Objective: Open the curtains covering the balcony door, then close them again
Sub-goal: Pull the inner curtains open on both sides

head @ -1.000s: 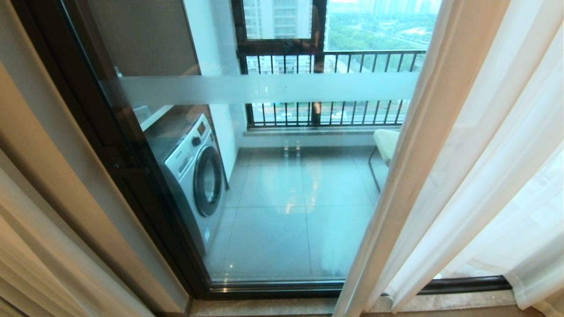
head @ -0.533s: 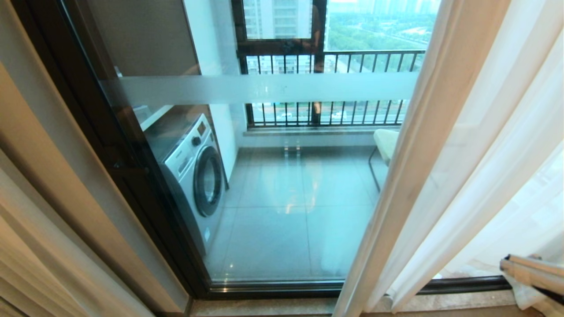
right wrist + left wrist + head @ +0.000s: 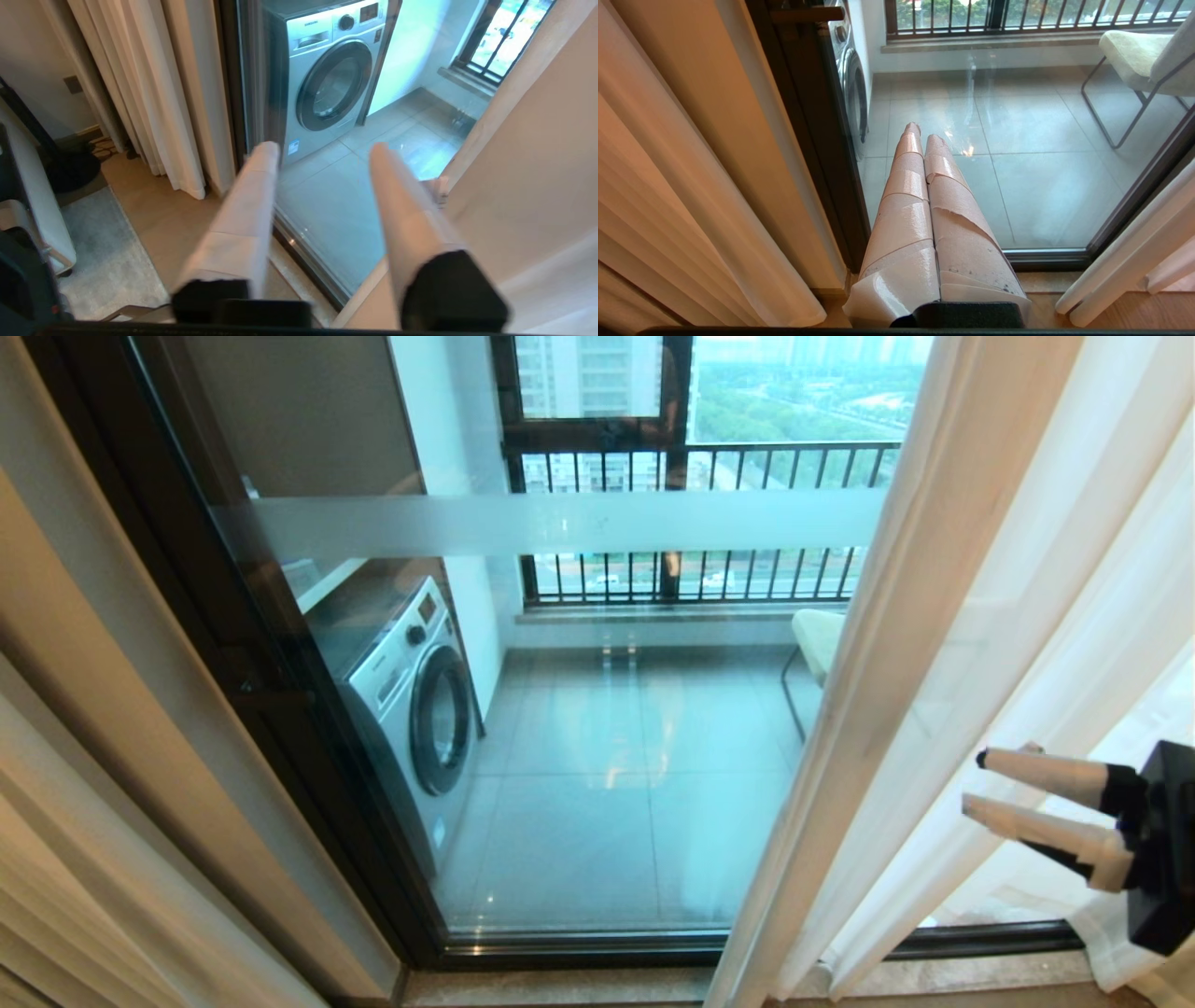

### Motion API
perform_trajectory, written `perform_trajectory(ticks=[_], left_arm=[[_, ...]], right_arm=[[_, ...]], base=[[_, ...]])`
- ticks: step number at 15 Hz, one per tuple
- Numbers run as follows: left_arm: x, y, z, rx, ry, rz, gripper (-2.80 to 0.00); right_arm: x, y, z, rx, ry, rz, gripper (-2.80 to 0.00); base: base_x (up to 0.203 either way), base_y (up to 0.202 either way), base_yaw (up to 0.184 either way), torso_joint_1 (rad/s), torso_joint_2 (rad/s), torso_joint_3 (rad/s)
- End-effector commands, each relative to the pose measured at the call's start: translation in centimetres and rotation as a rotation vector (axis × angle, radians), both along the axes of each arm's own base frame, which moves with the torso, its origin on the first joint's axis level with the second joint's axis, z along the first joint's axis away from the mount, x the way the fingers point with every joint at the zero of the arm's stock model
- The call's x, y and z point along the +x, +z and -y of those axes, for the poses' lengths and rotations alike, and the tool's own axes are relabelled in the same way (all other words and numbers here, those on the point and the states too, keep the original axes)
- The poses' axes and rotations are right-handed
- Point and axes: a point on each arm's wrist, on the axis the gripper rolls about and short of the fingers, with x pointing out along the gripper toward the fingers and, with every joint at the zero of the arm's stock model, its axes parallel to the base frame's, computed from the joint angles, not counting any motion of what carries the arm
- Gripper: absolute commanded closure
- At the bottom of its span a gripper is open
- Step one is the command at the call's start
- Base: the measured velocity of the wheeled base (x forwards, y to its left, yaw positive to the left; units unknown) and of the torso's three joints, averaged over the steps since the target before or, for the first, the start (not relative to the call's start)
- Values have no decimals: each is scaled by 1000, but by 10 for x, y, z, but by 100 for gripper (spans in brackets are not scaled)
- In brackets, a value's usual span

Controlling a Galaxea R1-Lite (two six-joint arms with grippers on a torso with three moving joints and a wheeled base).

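The balcony door (image 3: 579,775) is a glass panel in a dark frame (image 3: 280,709) with a frosted band (image 3: 560,523) across it, and most of it is uncovered. The sheer white curtains (image 3: 1027,616) hang bunched at the right. My right gripper (image 3: 973,780) reaches in from the right edge, level and pointing left, in front of the curtain folds. It is open with nothing between its fingers, and the curtain (image 3: 537,163) lies just beside one finger in the right wrist view. My left gripper (image 3: 923,133) is shut and empty, low down, pointing at the glass.
A thick beige drape (image 3: 93,803) hangs left of the door frame. Behind the glass stand a washing machine (image 3: 420,700), a chair (image 3: 817,639) and a black railing (image 3: 709,457). A stone sill (image 3: 560,985) runs below the door. A grey rug (image 3: 107,261) lies on the room floor.
My right gripper has come up into the head view from the lower right corner and its fingers have parted. The curtains and door stand as before.
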Motion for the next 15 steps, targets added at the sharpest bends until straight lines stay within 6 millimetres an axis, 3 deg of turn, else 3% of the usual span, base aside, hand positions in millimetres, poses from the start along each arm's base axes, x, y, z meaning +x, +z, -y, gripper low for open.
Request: perform_trajectory(ticks=[1, 6, 12, 15], left_arm=[[0, 0, 0, 1, 0, 0, 0], [0, 0, 0, 1, 0, 0, 0], [0, 0, 0, 0, 0, 0, 0], [0, 0, 0, 0, 0, 0, 0]], right_arm=[[9, -1, -1, -9, 0, -6, -280], [25, -10, -10, -80, -140, 21, -280], [72, -28, -41, -100, -285, 96, -280], [95, -26, -51, -93, -316, 120, -280]], base=[[0, 0, 0, 0, 0, 0], [0, 0, 0, 0, 0, 0], [0, 0, 0, 0, 0, 0], [0, 0, 0, 0, 0, 0]])
